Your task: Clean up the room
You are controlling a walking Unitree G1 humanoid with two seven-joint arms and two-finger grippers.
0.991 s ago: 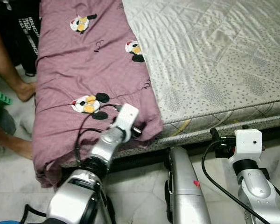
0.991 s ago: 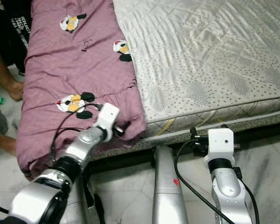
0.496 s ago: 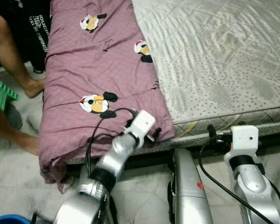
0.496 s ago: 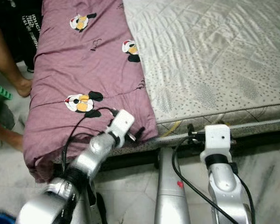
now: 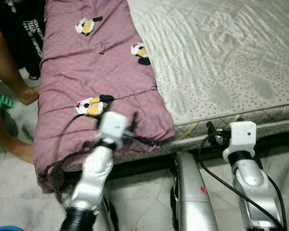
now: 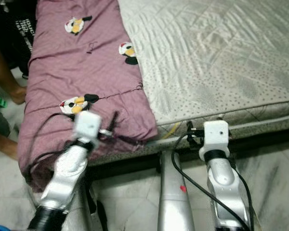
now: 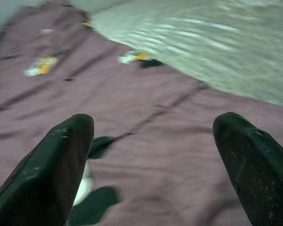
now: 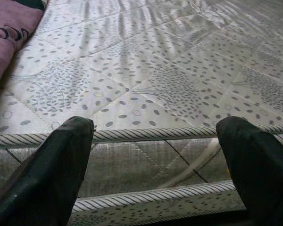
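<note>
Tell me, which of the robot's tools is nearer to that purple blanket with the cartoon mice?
The left. The left tool hangs open right over the purple blanket near the bed's corner. The right tool, also open, faces the bare mattress edge, off to the blanket's side.

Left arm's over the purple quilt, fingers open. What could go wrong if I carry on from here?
1. The left gripper is open above the quilt; closing may pinch only a thin fold that slips.
2. The quilt hangs over the mattress edge; pulling may drag it onto the floor.
3. A person's leg is close beside the quilt.
</note>
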